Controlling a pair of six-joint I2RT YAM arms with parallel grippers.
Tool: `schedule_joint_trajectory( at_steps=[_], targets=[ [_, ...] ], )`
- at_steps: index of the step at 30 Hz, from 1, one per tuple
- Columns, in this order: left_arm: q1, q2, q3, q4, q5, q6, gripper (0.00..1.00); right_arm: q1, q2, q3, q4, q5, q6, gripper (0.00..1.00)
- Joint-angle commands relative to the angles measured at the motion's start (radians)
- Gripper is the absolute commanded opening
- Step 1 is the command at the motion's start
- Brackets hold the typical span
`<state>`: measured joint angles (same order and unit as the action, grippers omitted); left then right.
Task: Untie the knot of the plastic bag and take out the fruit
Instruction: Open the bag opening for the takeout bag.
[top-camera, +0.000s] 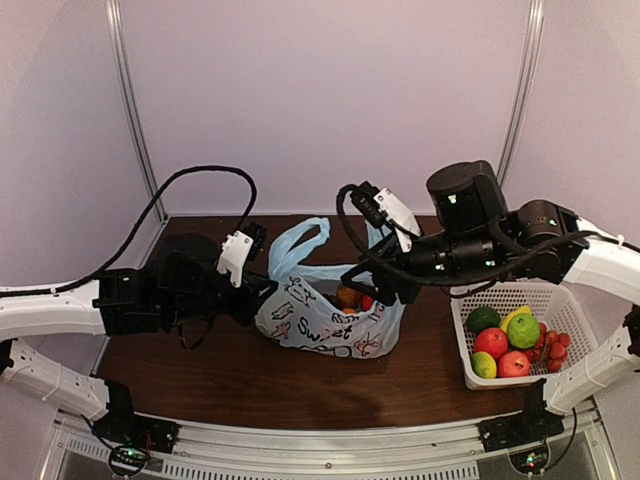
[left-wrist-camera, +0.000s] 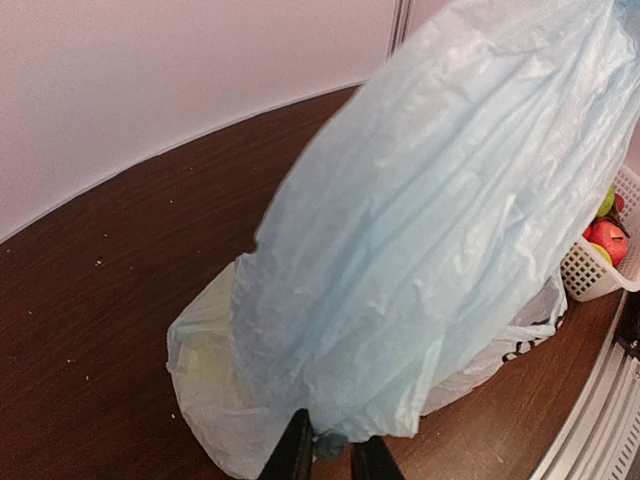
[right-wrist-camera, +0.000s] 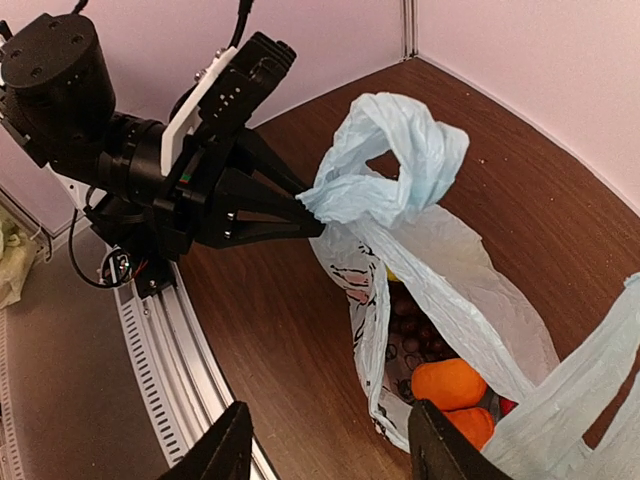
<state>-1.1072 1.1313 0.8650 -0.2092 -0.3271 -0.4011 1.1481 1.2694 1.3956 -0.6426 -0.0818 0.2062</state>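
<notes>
The light blue plastic bag (top-camera: 325, 325) sits mid-table with its mouth open; no tied knot shows, and one handle ear stands up as a loose loop (top-camera: 300, 240). My left gripper (top-camera: 268, 290) is shut on the bag's left rim; in the left wrist view (left-wrist-camera: 332, 455) the plastic is pinched between its black fingers. My right gripper (top-camera: 378, 285) is open and empty, hovering over the bag's right side, also seen in the right wrist view (right-wrist-camera: 330, 450). Inside the bag (right-wrist-camera: 440, 260) lie oranges (right-wrist-camera: 450, 385) and dark grapes (right-wrist-camera: 415, 330). A red fruit shows beside the oranges.
A white mesh basket (top-camera: 465, 345) at the right holds a green apple, limes, red fruit and a cherry cluster; it also shows in the left wrist view (left-wrist-camera: 590, 270). A metal rail (right-wrist-camera: 165, 350) runs along the table's near edge. Walls enclose the back and sides.
</notes>
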Motion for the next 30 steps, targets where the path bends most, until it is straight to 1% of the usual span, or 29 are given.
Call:
schedule_joint_trajectory(
  at_steps=[1, 2, 4, 7, 10, 13, 16, 20, 26, 30],
  targets=[
    [-0.002, -0.011, 0.007, 0.058, 0.011, 0.018, 0.1, 0.024, 0.063, 0.046, -0.027, 0.129, 0.013, 0.53],
    [-0.002, -0.019, -0.002, 0.065, 0.01, 0.016, 0.08, 0.025, 0.075, 0.048, -0.026, 0.144, 0.014, 0.53],
    [-0.002, -0.035, -0.014, 0.076, 0.001, 0.015, 0.04, 0.023, 0.108, 0.081, -0.051, 0.194, 0.014, 0.49],
    [-0.002, -0.055, -0.024, 0.076, -0.021, 0.014, 0.01, 0.017, 0.161, 0.128, -0.082, 0.223, -0.006, 0.48],
    [0.003, -0.069, -0.03, 0.061, -0.051, -0.003, 0.0, -0.008, 0.198, 0.142, -0.065, 0.183, -0.039, 0.5],
    [0.018, -0.078, -0.033, 0.064, -0.02, -0.013, 0.0, -0.039, 0.236, 0.151, -0.056, 0.133, -0.085, 0.53],
    [0.041, -0.075, -0.027, 0.071, 0.029, -0.019, 0.0, -0.049, 0.258, 0.15, -0.046, 0.073, -0.148, 0.58],
    [0.067, -0.066, -0.024, 0.068, 0.075, -0.025, 0.0, -0.08, 0.298, 0.164, -0.065, 0.07, -0.192, 0.59],
    [0.086, -0.068, -0.027, 0.066, 0.115, -0.027, 0.0, -0.133, 0.334, 0.176, -0.07, 0.065, -0.269, 0.55],
    [0.091, -0.056, -0.017, 0.073, 0.142, -0.022, 0.0, -0.155, 0.371, 0.196, -0.073, 0.064, -0.304, 0.48]
  ],
)
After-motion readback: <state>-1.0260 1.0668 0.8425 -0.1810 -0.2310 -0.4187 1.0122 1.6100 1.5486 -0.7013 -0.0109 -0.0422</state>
